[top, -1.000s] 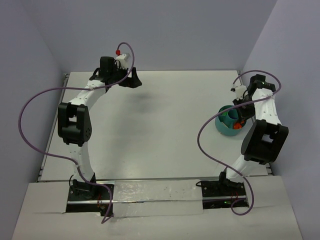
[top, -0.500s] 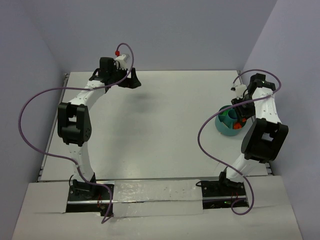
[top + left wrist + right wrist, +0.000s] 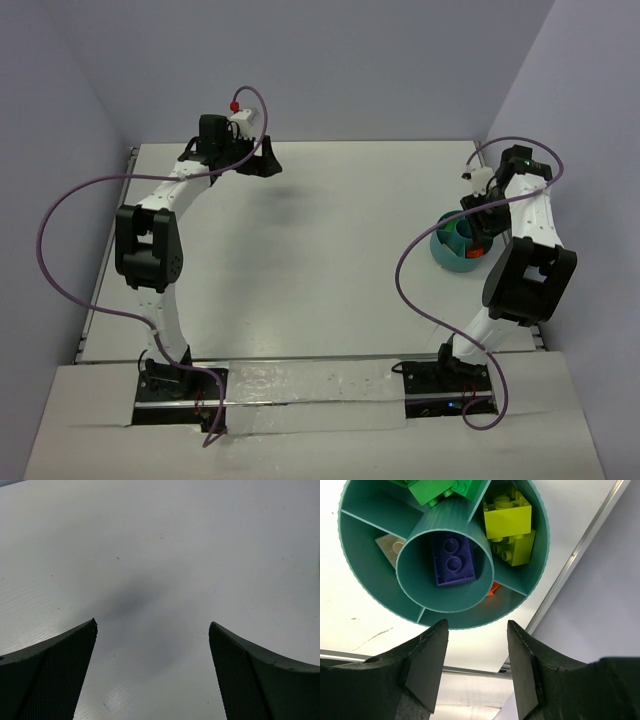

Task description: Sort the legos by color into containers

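The teal bowl (image 3: pixel 447 256) stands near the table's right edge and has several compartments round a centre cup (image 3: pixel 415 587). A purple lego (image 3: pixel 452 560) lies in the centre cup. Lime legos (image 3: pixel 507 517) fill one outer compartment and dark green legos (image 3: pixel 437 490) another. An orange lego (image 3: pixel 493 587) peeks out behind the cup, and a pale piece (image 3: pixel 390 545) lies at the left. My right gripper (image 3: pixel 477 625) hangs above the bowl's near rim, open and empty; it also shows from above (image 3: pixel 480 220). My left gripper (image 3: pixel 262 160) is open over bare table at the far back left (image 3: pixel 152 625).
A metal rail (image 3: pixel 590 535) runs along the table's right edge just beyond the bowl, with the purple wall (image 3: pixel 615 590) behind it. Purple cables loop beside both arms (image 3: pixel 60 230).
The right wrist has shifted slightly toward the back above the bowl. The left arm has not moved.
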Action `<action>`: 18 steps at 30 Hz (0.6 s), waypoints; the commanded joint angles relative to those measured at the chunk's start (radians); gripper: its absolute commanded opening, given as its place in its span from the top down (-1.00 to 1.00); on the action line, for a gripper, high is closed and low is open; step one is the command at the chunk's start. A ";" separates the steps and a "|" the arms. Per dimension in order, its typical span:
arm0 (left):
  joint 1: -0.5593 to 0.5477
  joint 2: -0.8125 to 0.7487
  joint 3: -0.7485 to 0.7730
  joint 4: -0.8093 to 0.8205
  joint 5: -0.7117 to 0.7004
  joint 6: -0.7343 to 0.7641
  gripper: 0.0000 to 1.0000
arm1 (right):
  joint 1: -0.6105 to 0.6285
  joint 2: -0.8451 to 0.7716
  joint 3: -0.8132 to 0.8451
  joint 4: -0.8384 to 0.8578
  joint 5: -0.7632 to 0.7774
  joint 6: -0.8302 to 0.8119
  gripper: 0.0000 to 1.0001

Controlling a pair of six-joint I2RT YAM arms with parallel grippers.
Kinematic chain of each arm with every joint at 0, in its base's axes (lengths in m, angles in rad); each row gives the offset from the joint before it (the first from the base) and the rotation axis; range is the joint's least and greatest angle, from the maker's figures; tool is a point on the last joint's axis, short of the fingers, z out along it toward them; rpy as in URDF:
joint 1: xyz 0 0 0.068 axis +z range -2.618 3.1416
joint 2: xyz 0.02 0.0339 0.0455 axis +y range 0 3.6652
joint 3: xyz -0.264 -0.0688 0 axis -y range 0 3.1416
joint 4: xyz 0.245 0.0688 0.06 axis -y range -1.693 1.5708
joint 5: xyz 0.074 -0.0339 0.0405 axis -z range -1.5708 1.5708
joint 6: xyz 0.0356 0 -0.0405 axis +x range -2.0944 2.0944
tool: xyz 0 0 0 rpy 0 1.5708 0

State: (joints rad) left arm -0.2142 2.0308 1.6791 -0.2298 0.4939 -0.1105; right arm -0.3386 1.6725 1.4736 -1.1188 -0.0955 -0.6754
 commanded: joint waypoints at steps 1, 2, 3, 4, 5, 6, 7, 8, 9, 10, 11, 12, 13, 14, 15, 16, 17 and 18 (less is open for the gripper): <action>0.007 -0.065 -0.005 0.014 0.017 -0.004 -0.99 | -0.003 -0.062 0.060 -0.018 -0.027 -0.009 -0.16; 0.007 -0.068 -0.001 0.011 0.017 -0.003 -0.98 | -0.002 -0.077 0.072 -0.026 -0.033 -0.002 -0.19; 0.009 -0.070 0.000 0.008 0.017 -0.005 -0.99 | -0.002 -0.084 0.086 -0.038 -0.042 0.010 -0.24; 0.012 -0.074 0.004 0.004 0.020 -0.006 -0.99 | -0.003 -0.097 0.110 -0.055 -0.059 0.027 -0.46; 0.013 -0.076 0.010 0.001 0.024 -0.010 -0.99 | 0.000 -0.102 0.125 -0.065 -0.082 0.039 -0.67; 0.016 -0.078 0.018 -0.015 0.024 -0.012 -0.98 | 0.014 -0.103 0.166 -0.075 -0.096 0.069 -0.90; 0.021 -0.078 0.033 -0.041 0.024 -0.008 -0.98 | 0.028 -0.096 0.219 -0.081 -0.113 0.103 -0.99; 0.024 -0.079 0.049 -0.061 0.026 -0.001 -0.98 | 0.043 -0.088 0.255 -0.083 -0.129 0.124 -1.00; 0.029 -0.081 0.063 -0.070 0.029 0.000 -0.98 | 0.068 -0.080 0.281 -0.083 -0.143 0.142 -1.00; 0.044 -0.085 0.079 -0.096 0.032 -0.005 -0.98 | 0.109 -0.059 0.358 -0.080 -0.162 0.193 -1.00; 0.056 -0.084 0.101 -0.125 0.033 -0.013 -0.98 | 0.152 -0.034 0.411 -0.073 -0.176 0.228 -1.00; 0.063 -0.077 0.129 -0.156 0.031 -0.024 -0.99 | 0.197 -0.007 0.436 -0.064 -0.183 0.246 -1.00; 0.074 -0.076 0.134 -0.162 0.032 -0.024 -0.99 | 0.199 0.014 0.465 -0.062 -0.192 0.269 -1.00; 0.086 -0.063 0.200 -0.251 0.046 -0.012 -0.98 | 0.231 0.035 0.496 -0.038 -0.198 0.292 -1.00; 0.107 -0.037 0.234 -0.302 0.053 0.004 -0.99 | 0.298 0.056 0.522 -0.018 -0.208 0.317 -1.00; 0.126 -0.032 0.259 -0.367 0.045 0.038 -0.99 | 0.372 0.119 0.582 0.026 -0.222 0.392 -1.00; 0.134 -0.039 0.255 -0.382 0.033 0.052 -0.99 | 0.410 0.143 0.600 0.047 -0.219 0.411 -1.00; 0.143 -0.053 0.225 -0.379 0.022 0.061 -0.99 | 0.445 0.165 0.618 0.084 -0.204 0.427 -1.00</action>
State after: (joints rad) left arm -0.1166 2.0232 1.8619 -0.4781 0.5133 -0.1010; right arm -0.0204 1.7343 2.0238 -1.1369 -0.2578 -0.3973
